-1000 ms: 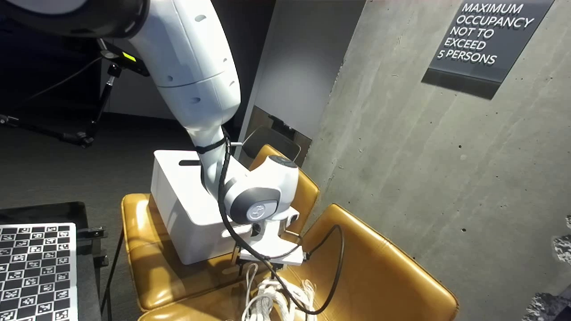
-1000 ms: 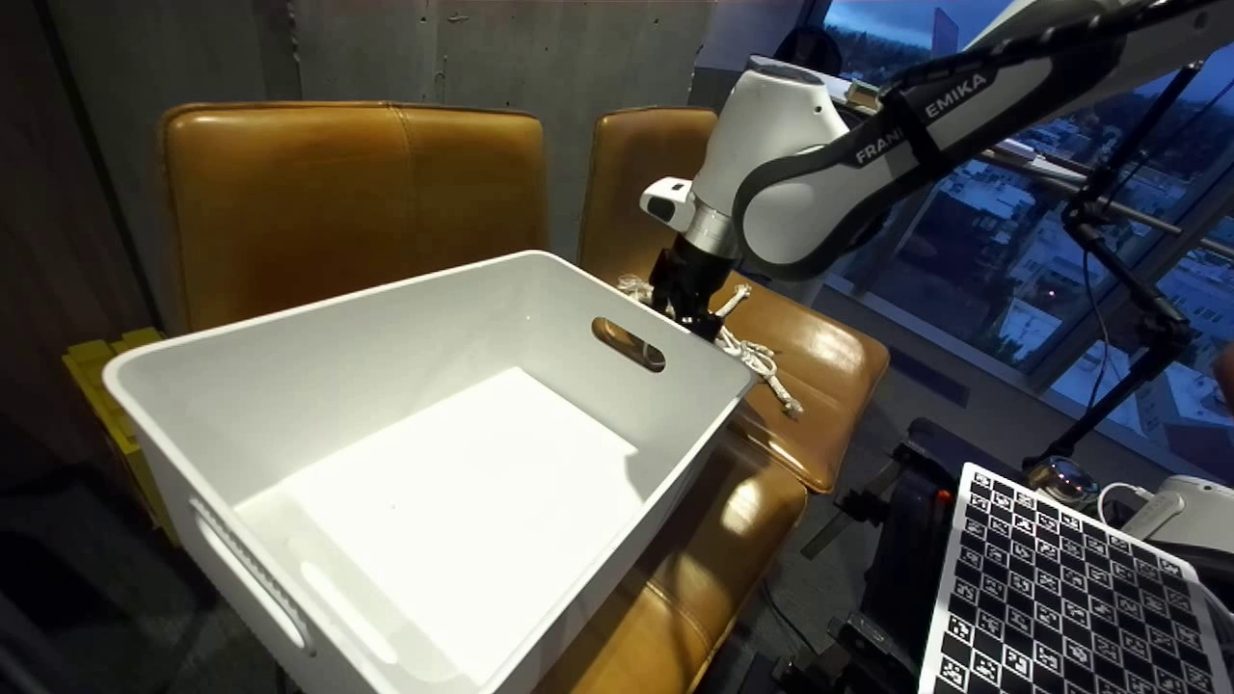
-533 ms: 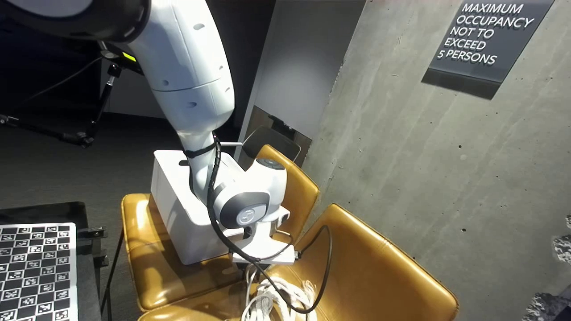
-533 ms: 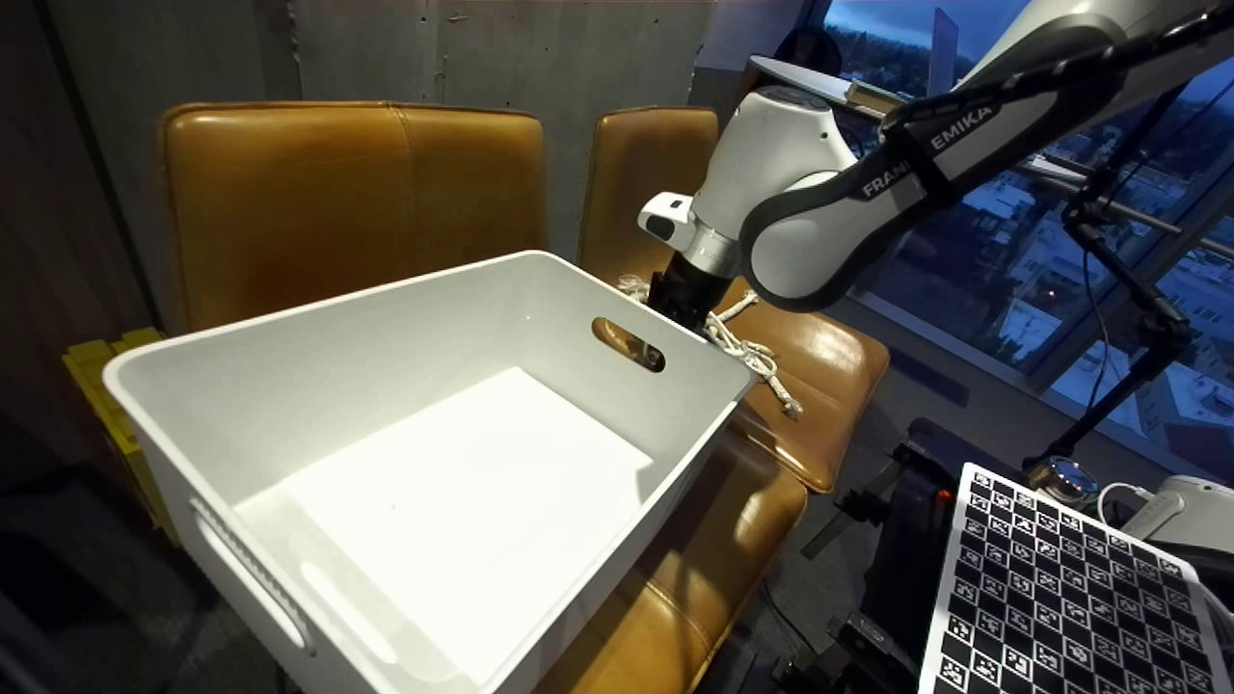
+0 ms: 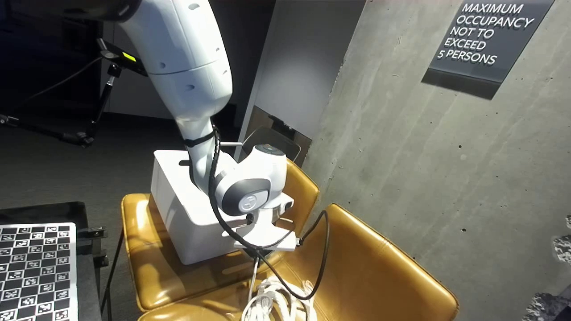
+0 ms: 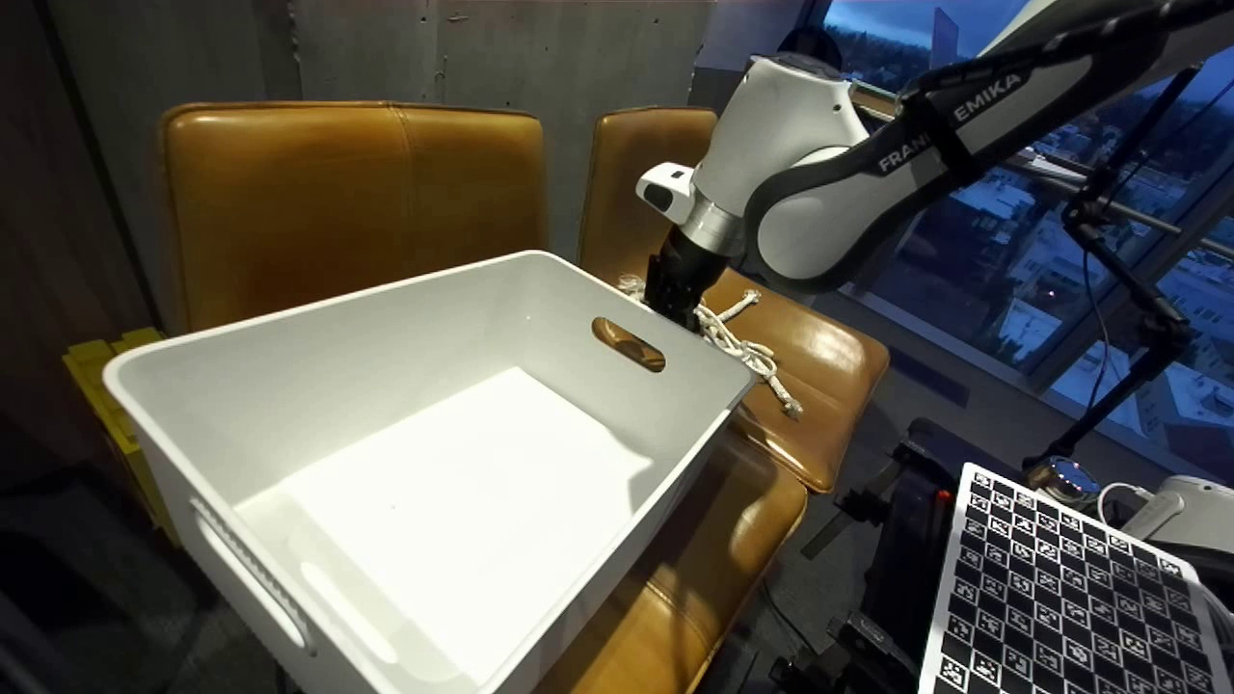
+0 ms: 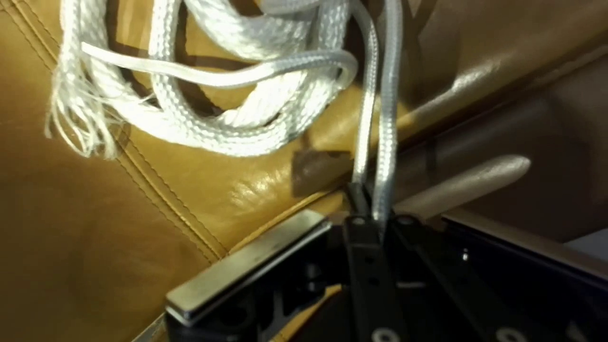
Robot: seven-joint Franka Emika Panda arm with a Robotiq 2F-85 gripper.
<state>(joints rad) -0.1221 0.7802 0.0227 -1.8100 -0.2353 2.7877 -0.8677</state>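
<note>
A bundle of white braided rope [image 7: 259,137] with a frayed end lies on the tan leather chair [image 7: 156,247]. Two thin strands [image 7: 388,118] run from it to my gripper [image 7: 373,209], whose black fingers are closed around the cord. In an exterior view the gripper [image 6: 673,313] stands just behind the bin's end wall, above the chair seat, with more rope [image 6: 757,361] beside it. A raised strand [image 5: 253,278] leads up from the rope pile [image 5: 283,301] to beneath the wrist mount, where the fingers are mostly hidden.
A white bin [image 6: 376,299] with handle slots stands on the adjoining chair [image 5: 147,249], close to the gripper. Chair backs [image 5: 383,267] and a concrete wall [image 5: 401,147] rise behind. A checkered marker board [image 6: 1070,588] sits near the arm's base side. A black cable [image 5: 328,249] loops from the wrist.
The gripper dipped toward the chair, closed on the rope strand and has risen a little with it. The arm also shifted slightly toward the bin. The bin has not moved.
</note>
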